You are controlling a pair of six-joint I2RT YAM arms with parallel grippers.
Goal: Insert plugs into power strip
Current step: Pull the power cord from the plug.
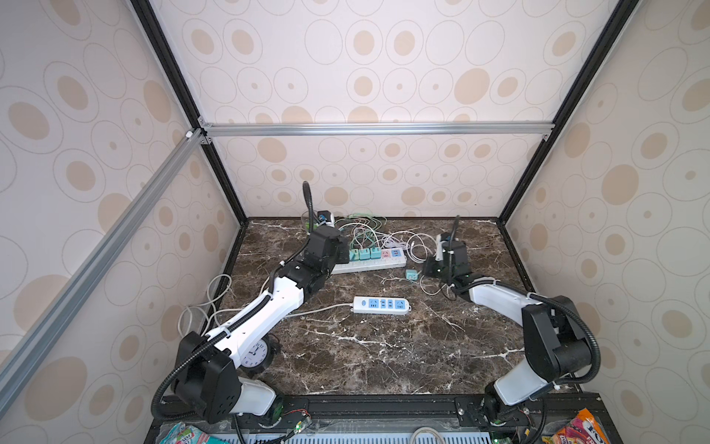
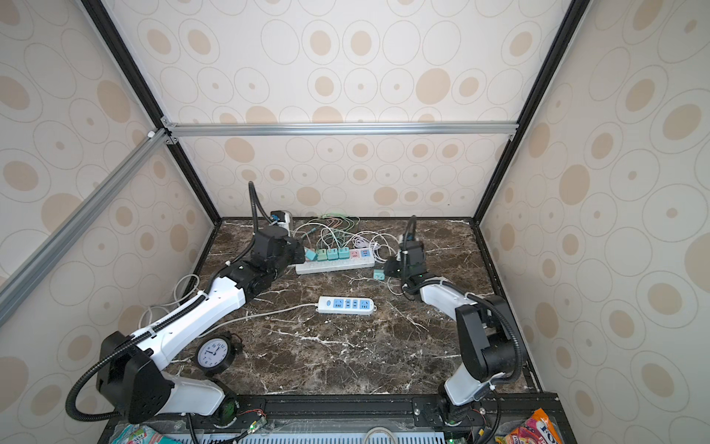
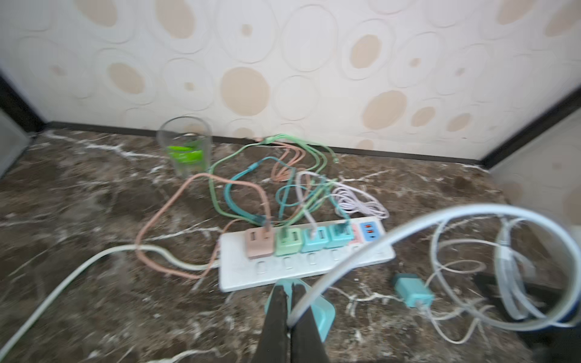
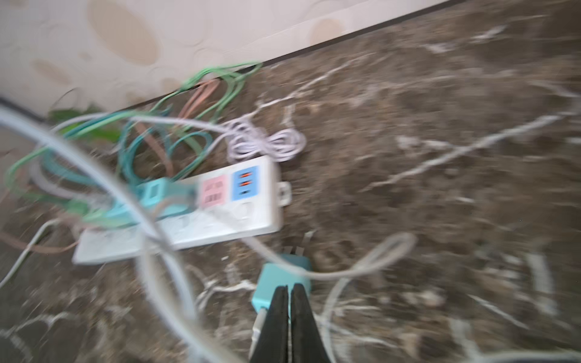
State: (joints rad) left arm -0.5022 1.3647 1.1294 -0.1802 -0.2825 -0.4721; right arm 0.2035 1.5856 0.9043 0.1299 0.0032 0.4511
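Jaws closed, right pair [image 4: 289, 289] by plug [image 4: 272, 284]

So the long power strip [image 2: 334, 266] sits near the tabletop's back edge, mint and teal plugs [image 2: 332, 253] lined up in it, cables [image 2: 338, 230] tangled behind. Loose teal plug [image 2: 379, 274] lies just off its right end. Shorter strip [image 2: 347, 305] mid-tabletop, clock [image 2: 214, 353] toward the front-left corner.

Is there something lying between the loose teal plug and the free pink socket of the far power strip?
Yes. In the right wrist view a white cable crosses over the teal plug, on the side facing the power strip. The pink socket itself is uncovered.
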